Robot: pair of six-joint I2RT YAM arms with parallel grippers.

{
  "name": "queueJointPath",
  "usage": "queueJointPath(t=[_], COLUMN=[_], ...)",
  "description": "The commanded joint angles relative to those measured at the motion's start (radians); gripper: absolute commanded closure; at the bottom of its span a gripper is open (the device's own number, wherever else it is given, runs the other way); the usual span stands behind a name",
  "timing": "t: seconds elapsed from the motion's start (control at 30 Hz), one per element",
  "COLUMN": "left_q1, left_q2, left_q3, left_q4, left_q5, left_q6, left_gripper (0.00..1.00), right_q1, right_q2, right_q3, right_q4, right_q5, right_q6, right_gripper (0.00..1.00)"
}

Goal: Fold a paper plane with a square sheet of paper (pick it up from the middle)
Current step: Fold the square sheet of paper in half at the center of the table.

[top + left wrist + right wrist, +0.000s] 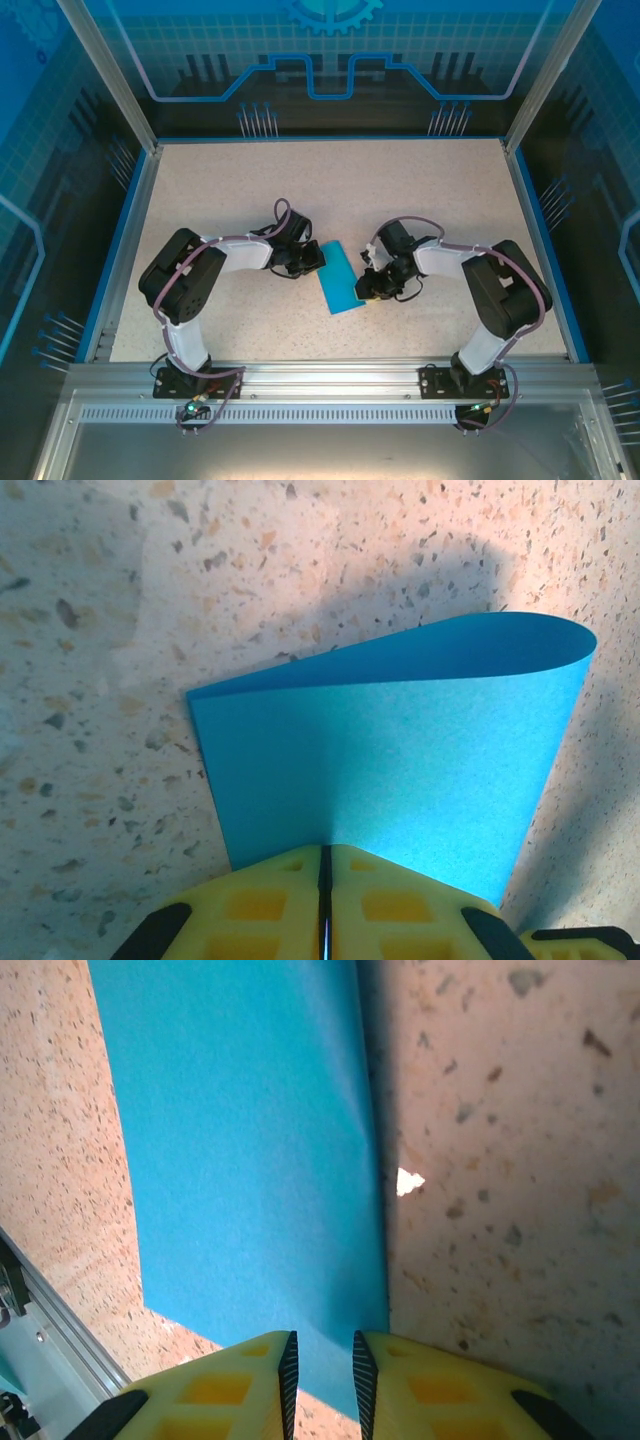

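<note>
Have the square sheet of paper (400,750) bent over on itself, fanning forward from the tips of the left gripper (325,855). Pinched there by its near edges, jaws pressed fully together. Only a soft roll at the far side, no crease yet. Runs on ahead of the right gripper (320,1345) too, jaws parted by a narrow slit, seemingly clamping nothing. Judged early: first fold unpressed, nose and wing folds all left. Speckled table (400,180) beneath.
</note>
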Motion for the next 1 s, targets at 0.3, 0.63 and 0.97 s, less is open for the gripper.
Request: queueJointPath(t=[0.3, 0.63, 0.97], left_q1=[-0.005, -0.006, -0.013], left_q2=[0.048, 0.045, 0.018], left_q3=[-0.007, -0.001, 0.019], left_q4=[-0.087, -0.066, -0.049], left_q5=[-0.035, -0.03, -0.013], left_q6=[0.022, 0.045, 0.115], left_gripper=[0.88, 0.88, 0.87], right_q1=[0.031, 0.046, 0.08], right_q2=[-0.103, 0.062, -0.002], right_q3=[0.085, 0.096, -0.107], right_q4=[-0.094, -0.044, 0.109], right_q5=[-0.032, 0.052, -0.013], right_q6=[0.024, 0.039, 0.156], right_gripper=[0.74, 0.76, 0.76])
